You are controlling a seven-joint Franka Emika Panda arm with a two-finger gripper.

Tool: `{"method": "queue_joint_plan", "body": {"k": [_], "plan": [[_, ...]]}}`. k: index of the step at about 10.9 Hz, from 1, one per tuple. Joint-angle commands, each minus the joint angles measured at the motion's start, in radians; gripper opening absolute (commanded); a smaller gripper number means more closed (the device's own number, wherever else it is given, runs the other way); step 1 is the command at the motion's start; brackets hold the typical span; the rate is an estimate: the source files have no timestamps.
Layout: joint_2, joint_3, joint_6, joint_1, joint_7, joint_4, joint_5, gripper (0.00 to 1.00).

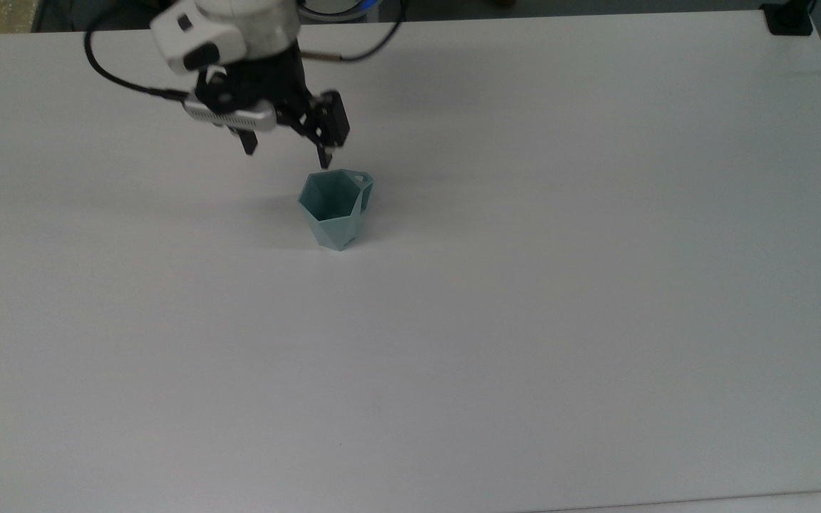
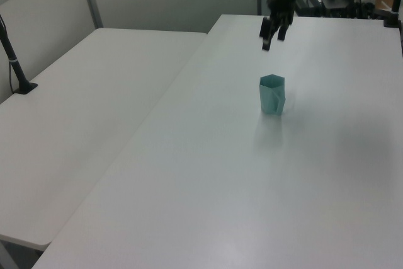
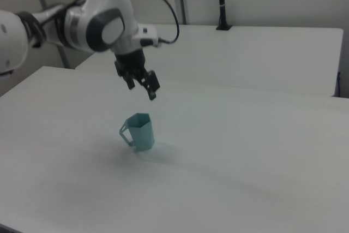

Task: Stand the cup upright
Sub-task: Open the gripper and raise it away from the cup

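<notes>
The cup (image 1: pixel 333 209) is seen standing upright on the white table (image 1: pixel 524 320), with its open mouth facing up and its narrower base on the tabletop. In the right view the cup (image 3: pixel 139 131) has its small angular handle turned toward the right view's left; in the top view the handle sits at the rim's upper right. In the left view the cup (image 2: pixel 272 94) stands alone, well apart from the table's edges.

The gripper (image 1: pixel 286 151) is held in the air above the cup, clear of it, toward the top view's upper left. Its two black fingers are spread apart, and nothing is held between them. In the right view the gripper (image 3: pixel 141 88) hangs above the rim, with open space between it and the cup. In the left view the gripper (image 2: pixel 272 37) is seen high above the cup.
</notes>
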Motion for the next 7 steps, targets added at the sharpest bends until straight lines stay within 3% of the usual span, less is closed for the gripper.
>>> {"method": "queue_joint_plan", "body": {"k": [1,4,7], "plan": [[-0.114,-0.017,-0.152,-0.041,-0.15,0.022,0.016,1.0],[-0.136,-0.017,-0.35,-0.105,-0.245,0.133,0.014,1.0],[-0.148,-0.015,-0.375,-0.115,-0.246,0.158,0.014,1.0]]}}
